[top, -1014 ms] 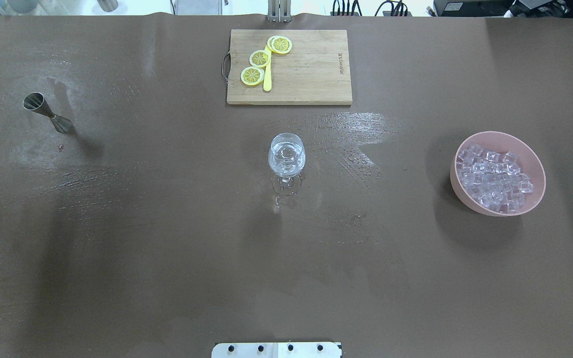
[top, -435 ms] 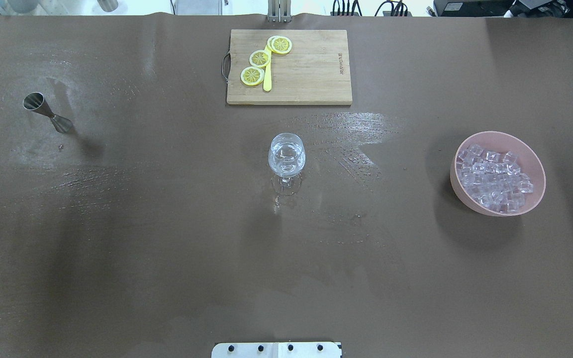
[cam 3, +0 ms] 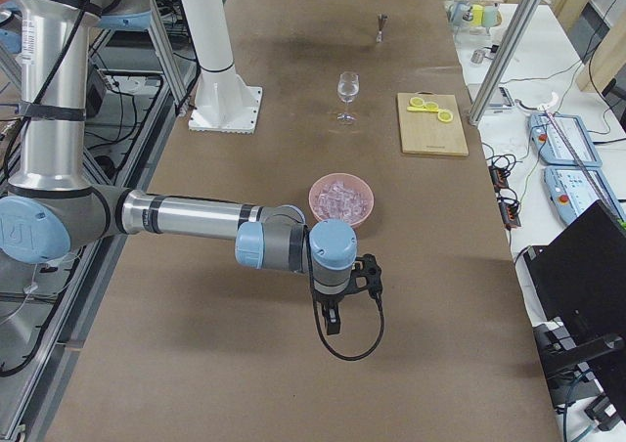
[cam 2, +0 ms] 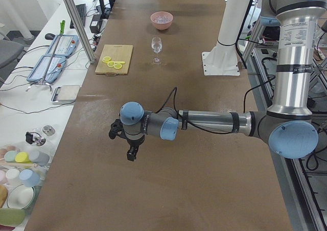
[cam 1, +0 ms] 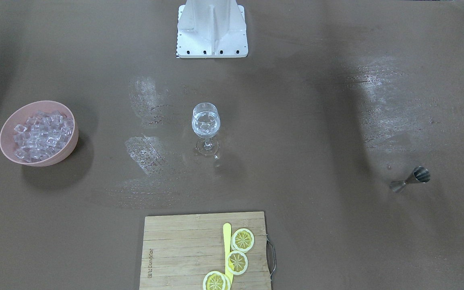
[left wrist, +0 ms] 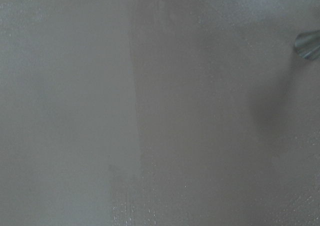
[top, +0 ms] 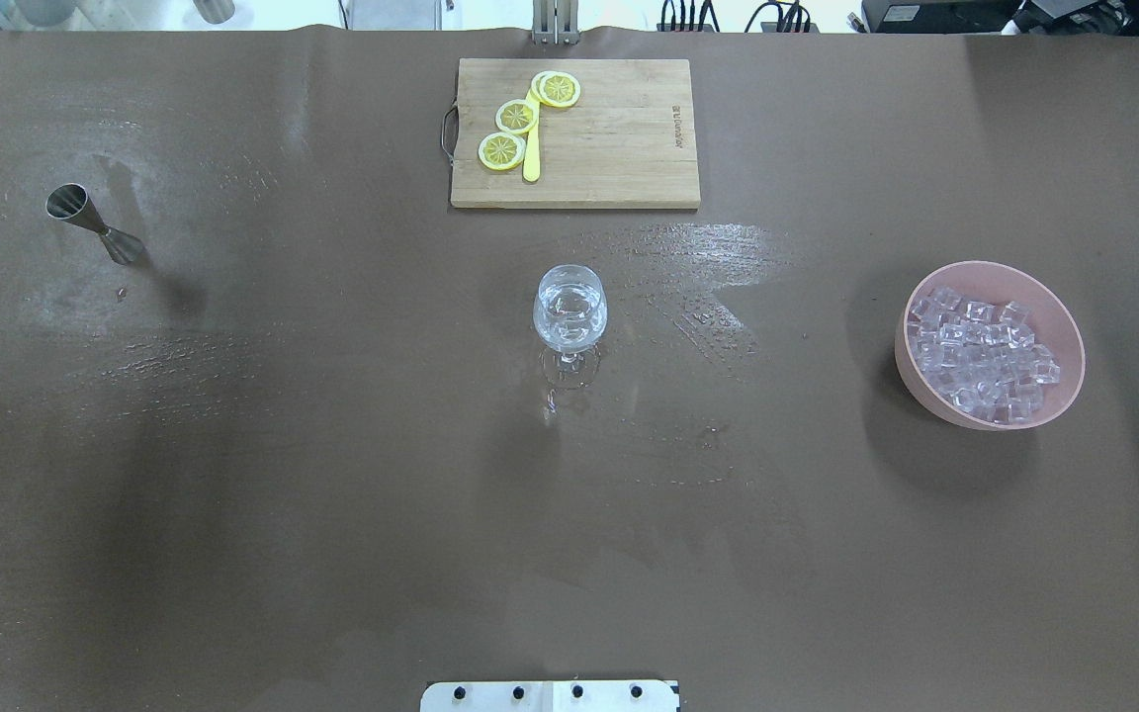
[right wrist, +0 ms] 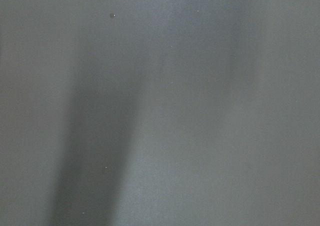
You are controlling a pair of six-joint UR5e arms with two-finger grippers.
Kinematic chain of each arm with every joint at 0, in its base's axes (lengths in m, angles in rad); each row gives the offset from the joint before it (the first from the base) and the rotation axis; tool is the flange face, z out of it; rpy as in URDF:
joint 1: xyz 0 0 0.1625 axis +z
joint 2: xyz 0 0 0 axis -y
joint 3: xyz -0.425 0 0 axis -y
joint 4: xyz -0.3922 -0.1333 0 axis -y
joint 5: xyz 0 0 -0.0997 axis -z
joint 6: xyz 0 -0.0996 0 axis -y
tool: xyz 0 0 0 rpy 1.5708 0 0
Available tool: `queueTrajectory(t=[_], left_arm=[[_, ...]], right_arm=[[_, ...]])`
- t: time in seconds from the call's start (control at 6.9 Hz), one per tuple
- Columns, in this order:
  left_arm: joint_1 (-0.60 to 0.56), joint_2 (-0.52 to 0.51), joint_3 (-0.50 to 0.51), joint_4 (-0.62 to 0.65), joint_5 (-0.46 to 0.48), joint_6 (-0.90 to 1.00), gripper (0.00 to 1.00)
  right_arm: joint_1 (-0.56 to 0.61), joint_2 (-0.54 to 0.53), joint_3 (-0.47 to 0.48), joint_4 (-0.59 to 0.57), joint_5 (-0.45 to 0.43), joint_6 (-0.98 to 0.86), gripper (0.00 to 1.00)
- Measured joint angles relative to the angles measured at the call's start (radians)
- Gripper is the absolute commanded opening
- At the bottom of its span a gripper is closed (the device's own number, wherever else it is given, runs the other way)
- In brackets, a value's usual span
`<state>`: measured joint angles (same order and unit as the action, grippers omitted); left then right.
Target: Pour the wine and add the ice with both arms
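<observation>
Arms (cam 2: 204, 121) extend level over table (cam 2: 168, 200), left hand (cam 2: 132, 153) and right hand (cam 3: 333, 321) pointing down.

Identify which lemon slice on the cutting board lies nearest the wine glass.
The lemon slice at the row's end nearest the robot; the other slices lie farther back on the cutting board, away from the wine glass.

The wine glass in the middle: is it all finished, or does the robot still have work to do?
Done, it seems: the wine glass holds clear wine, perhaps with cubes, too small to be sure, and the jigger stands alone. In hand: nothing visible; the left gripper and right gripper hang over the table, away from everything. Left: probably little; the pink bowl is full of ice.
</observation>
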<state>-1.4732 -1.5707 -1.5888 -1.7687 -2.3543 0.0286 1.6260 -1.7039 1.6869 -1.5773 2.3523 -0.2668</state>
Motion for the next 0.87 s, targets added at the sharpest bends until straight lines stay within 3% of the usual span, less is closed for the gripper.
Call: queueTrajectory(t=[0.87], left_arm=[[0.002,-0.024,0.019,-0.011,-0.001,-0.005,0.98]], right_arm=[[-0.003,0.005,0.009,-0.001,0.008,-0.004,1.0]])
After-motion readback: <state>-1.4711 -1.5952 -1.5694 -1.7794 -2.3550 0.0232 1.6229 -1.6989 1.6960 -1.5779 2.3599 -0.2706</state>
